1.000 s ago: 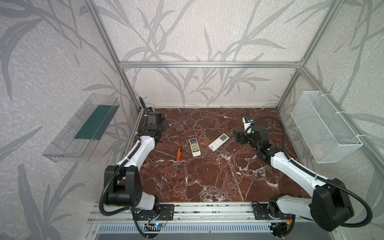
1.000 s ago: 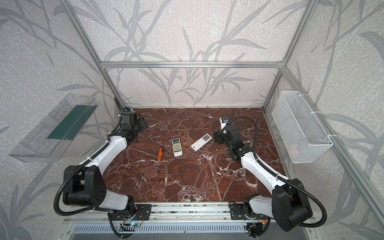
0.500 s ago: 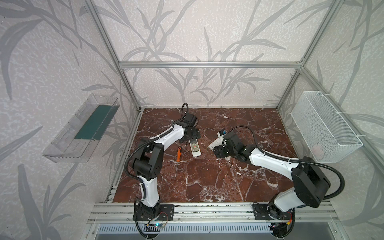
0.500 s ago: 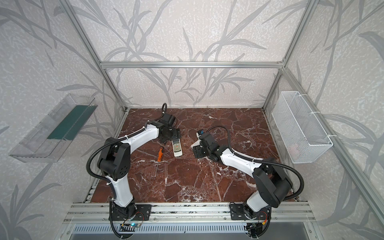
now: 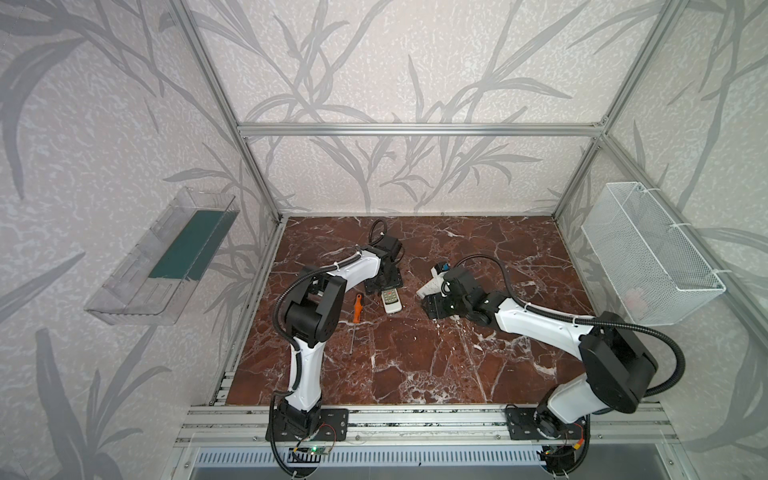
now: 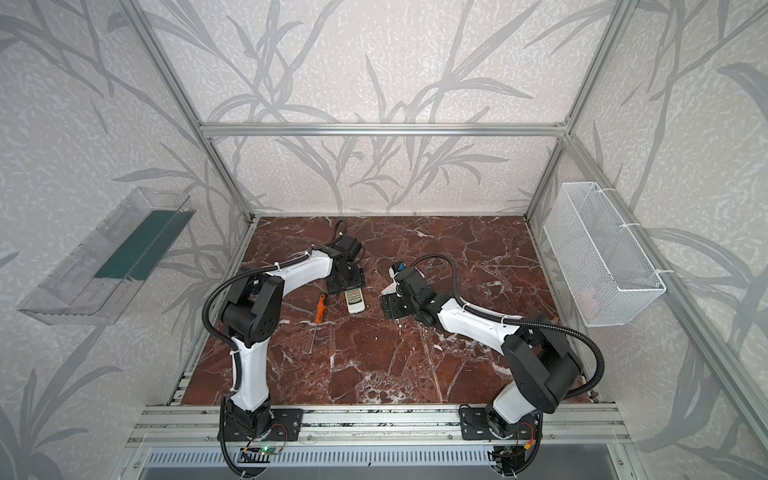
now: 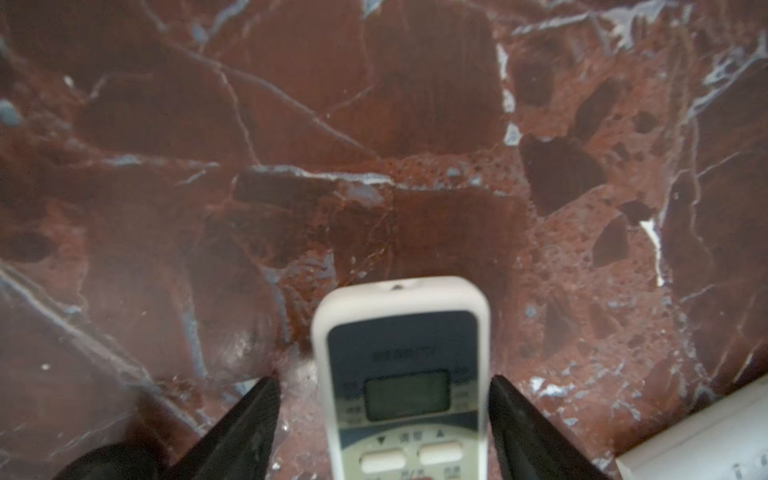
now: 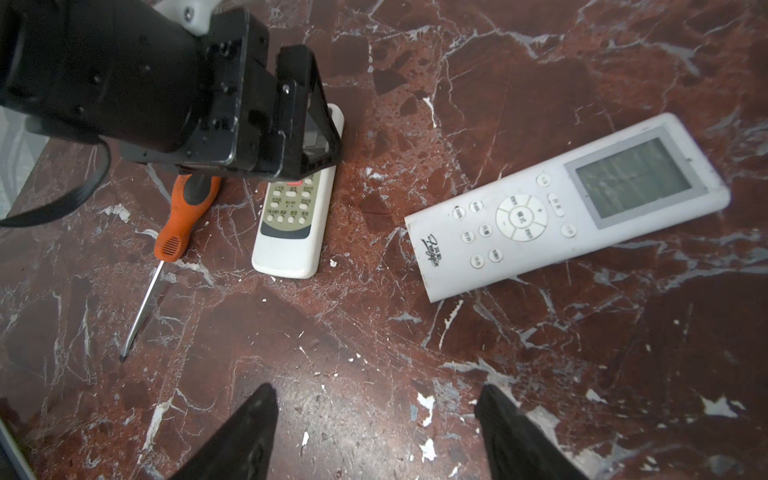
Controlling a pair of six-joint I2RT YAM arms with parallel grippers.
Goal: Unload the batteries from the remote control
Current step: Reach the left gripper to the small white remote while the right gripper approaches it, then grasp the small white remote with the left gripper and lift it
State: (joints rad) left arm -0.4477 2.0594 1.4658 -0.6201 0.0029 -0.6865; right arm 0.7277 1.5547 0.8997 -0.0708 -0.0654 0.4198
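Two white remote controls lie buttons up on the marble floor. The small remote (image 5: pixel 392 301) (image 6: pixel 356 301) (image 7: pixel 401 374) (image 8: pixel 291 224) sits between the fingers of my left gripper (image 5: pixel 384 284) (image 6: pixel 347 282) (image 7: pixel 382 382), which is open with a gap on each side. The long remote (image 8: pixel 569 203) (image 5: pixel 428 286) is partly covered by my right arm in both top views. My right gripper (image 8: pixel 376 399) (image 5: pixel 434 308) (image 6: pixel 390 308) hangs open over bare marble just short of the long remote, holding nothing. The batteries are hidden.
An orange-handled screwdriver (image 5: pixel 356 307) (image 6: pixel 319 307) (image 8: pixel 183 216) lies just left of the small remote. A white wire basket (image 5: pixel 648 257) hangs on the right wall. On the left wall hangs a clear shelf (image 5: pixel 162 257).
Both arms have swung in from the back corners to the remotes. The left gripper now straddles the small remote, and the right gripper has come down beside the long one.
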